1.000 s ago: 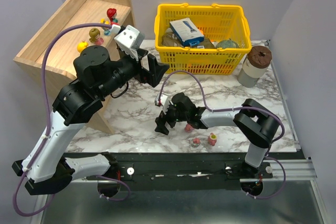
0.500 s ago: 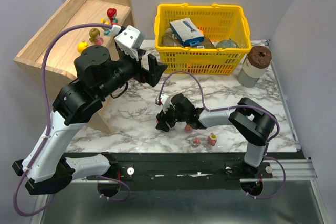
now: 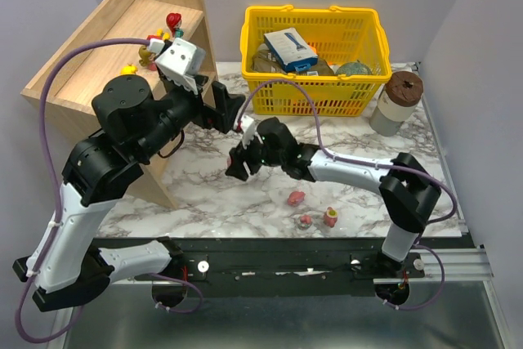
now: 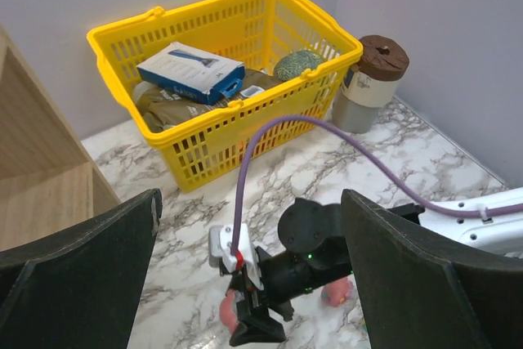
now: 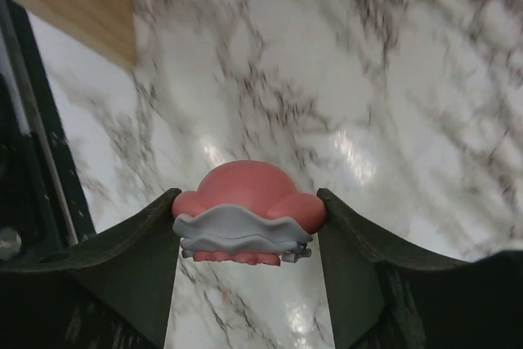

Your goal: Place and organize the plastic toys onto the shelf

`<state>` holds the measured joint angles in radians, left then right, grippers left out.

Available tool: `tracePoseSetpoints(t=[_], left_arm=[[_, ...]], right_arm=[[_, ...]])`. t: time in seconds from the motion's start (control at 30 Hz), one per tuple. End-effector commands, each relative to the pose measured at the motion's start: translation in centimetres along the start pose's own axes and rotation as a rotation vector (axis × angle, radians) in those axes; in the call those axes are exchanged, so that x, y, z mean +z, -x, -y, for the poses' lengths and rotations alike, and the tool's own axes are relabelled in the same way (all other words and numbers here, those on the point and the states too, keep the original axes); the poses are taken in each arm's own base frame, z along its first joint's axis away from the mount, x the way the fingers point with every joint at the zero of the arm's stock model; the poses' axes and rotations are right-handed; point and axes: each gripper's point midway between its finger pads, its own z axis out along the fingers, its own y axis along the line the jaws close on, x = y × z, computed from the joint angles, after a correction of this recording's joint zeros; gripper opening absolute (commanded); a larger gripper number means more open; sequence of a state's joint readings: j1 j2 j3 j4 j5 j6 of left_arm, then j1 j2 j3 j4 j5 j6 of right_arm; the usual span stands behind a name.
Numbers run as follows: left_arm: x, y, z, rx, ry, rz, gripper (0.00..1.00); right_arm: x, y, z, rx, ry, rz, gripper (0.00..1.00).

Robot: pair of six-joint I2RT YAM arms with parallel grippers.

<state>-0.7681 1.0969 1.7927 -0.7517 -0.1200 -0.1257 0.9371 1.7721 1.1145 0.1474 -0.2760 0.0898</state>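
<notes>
– Pink toy (image 5: 249,202) in the clamp! The right end effector (image 3: 239,163) is closed on it above the marble desk (image 3: 359,145), near the middle of the top view.

– Which way does it point?

– In the right wrist view its rounded dome faces 12 o'clock and its pale frilled base faces 6 o'clock. The long axis runs 9 to 3, straight across from one finger to the other, and both fingers press its sides.

– And the left arm?

– The left end effector (image 3: 227,112) is spread wide; its fingers (image 4: 82,275) sit at opposite edges of its own camera view with nothing held between them. It hangs just at 12 o'clock of the right one.

– Give me the count.

– One toy held. Three loose on the desk at about 4 o'clock of it: a second pink one (image 3: 296,198), a small pinkish one (image 3: 306,221) and a yellow-and-red one (image 3: 331,217), those last two just beside each other.

– The shelf?

– One light-wood shelf (image 3: 90,46) at 10 o'clock. On its top tier I make out a red toy (image 3: 172,20), an olive toy (image 3: 147,55) and a yellow toy (image 3: 127,69); more yellow bits are half hidden by the left wrist, so no firm total there.

– Anything else?

– One yellow basket (image 3: 310,11) at 12 o'clock with a blue-and-white box (image 3: 290,48) on top, and one brown-lidded jar (image 3: 398,102) at 2 o'clock.
</notes>
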Motion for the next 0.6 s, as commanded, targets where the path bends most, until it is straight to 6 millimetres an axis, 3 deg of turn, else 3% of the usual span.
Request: tracePoseSetpoints(t=[0.0, 0.07, 0.1, 0.2, 0.23, 0.27, 0.33, 0.43, 0.47, 0.5, 0.57], left_arm=[[-2.4, 1.3, -1.7, -0.032, 0.092, 0.025, 0.99], [-2.9, 1.4, -2.0, -0.038, 0.113, 0.021, 0.99], [-3.1, 1.6, -2.3, -0.036, 0.126, 0.025, 0.99], [-3.7, 2.1, -2.3, -0.027, 0.12, 0.044, 0.99], [-3.8, 2.3, -2.3, -0.024, 0.115, 0.05, 0.99], [-4.1, 2.7, -2.2, -0.025, 0.111, 0.064, 0.99], [-4.4, 3.2, -2.1, -0.021, 0.1, 0.078, 0.99], [-5.0, 3.9, -1.8, -0.012, 0.077, 0.105, 0.99], [-5.3, 4.1, -1.6, -0.01, 0.066, 0.115, 0.99], [-5.5, 4.3, -1.6, -0.01, 0.063, 0.124, 0.99], [-5.9, 4.5, -1.6, -0.01, 0.063, 0.133, 0.99]], right_arm=[[-2.4, 8.5, -2.3, -0.006, 0.026, 0.093, 0.29], [-2.4, 9.8, -3.2, -0.009, 0.051, 0.093, 0.29], [-2.7, 11.9, -3.9, -0.024, 0.062, 0.13, 0.29], [-1.9, 13.6, -5.2, -0.045, 0.092, 0.142, 0.29], [-2.1, 15.8, -6.2, -0.062, 0.109, 0.185, 0.29], [-0.8, 15.2, -6.1, -0.057, 0.109, 0.155, 0.29], [-0.4, 17.7, -7.0, -0.076, 0.121, 0.194, 0.29], [1.7, 18.0, -7.6, -0.091, 0.128, 0.191, 0.29], [1.6, 19.6, -8.0, -0.104, 0.129, 0.22, 0.29], [3.0, 18.9, -7.8, -0.107, 0.122, 0.198, 0.29], [3.5, 20.1, -8.4, -0.116, 0.115, 0.216, 0.29]])
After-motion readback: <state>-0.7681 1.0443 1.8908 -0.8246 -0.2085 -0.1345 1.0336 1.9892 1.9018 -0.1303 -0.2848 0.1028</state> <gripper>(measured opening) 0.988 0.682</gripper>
